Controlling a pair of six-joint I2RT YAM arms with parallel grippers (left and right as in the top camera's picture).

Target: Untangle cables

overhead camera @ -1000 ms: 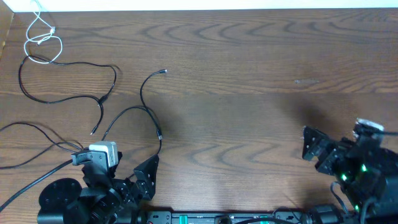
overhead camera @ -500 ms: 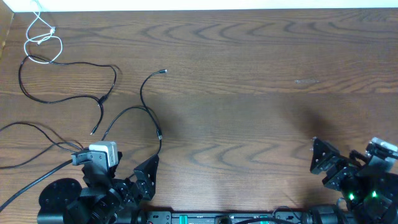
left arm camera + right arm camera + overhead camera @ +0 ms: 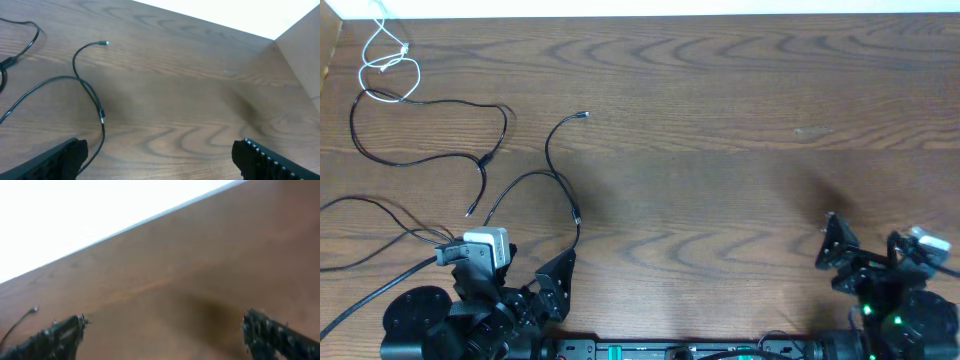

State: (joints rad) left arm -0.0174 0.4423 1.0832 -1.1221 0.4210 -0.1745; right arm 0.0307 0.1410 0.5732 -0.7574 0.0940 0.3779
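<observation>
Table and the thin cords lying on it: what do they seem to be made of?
The table: brown wood or wood-look laminate, judging by the swirling grain; smooth, with a low sheen. The white cable and black cables: probably soft plastic or rubber sheathing, since they lie in loose curls. One plug tip looks pale, perhaps metal.

table [image 3: 720, 150]: dark wood grain; far edge: bright white strip [image 3: 670, 7]; light: even
</observation>
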